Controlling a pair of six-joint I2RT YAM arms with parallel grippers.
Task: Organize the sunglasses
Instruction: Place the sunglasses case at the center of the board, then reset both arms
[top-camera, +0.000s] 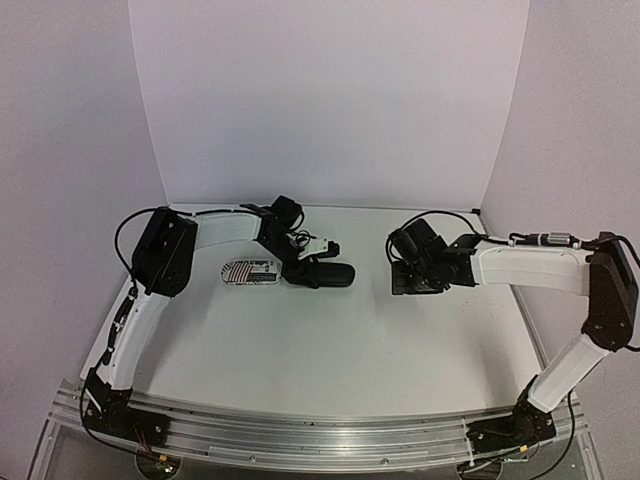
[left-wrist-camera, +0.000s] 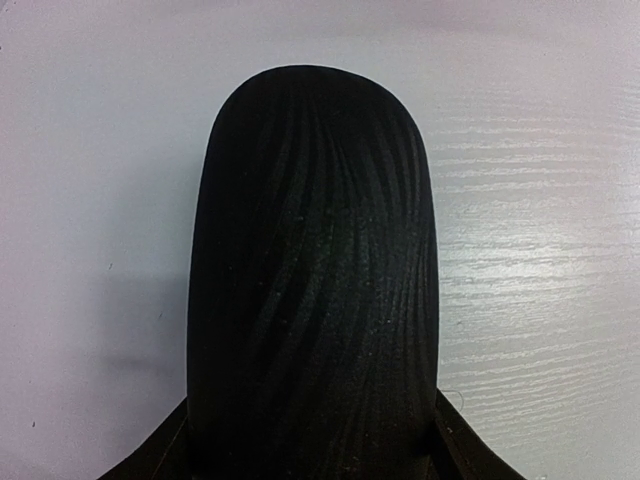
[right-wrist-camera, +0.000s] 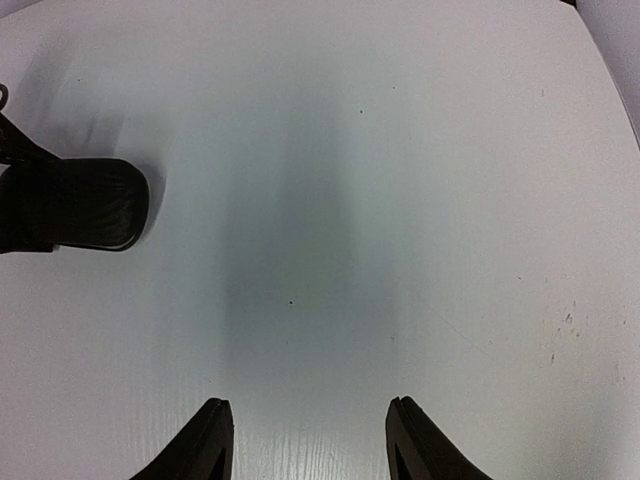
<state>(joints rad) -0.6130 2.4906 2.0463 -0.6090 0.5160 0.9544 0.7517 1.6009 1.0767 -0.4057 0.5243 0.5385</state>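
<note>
White desk (top-camera: 350, 340) holds two cases: one black case (left-wrist-camera: 312, 270), clenched by the left tool (left-wrist-camera: 312, 462), just beside one striped case (top-camera: 250, 271); right tool (right-wrist-camera: 310, 440) hangs released.

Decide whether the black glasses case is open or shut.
Shut. The black case shows one unbroken rounded shell in the left wrist view; from above it lies low, with no lid raised.

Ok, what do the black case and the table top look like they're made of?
The black case looks like moulded plastic or faux leather over a hard shell. It is matte, with an embossed wavy grain and dust specks. The table top is white, likely painted or laminated wood, since fine grain lines run across it under a soft sheen.
</note>
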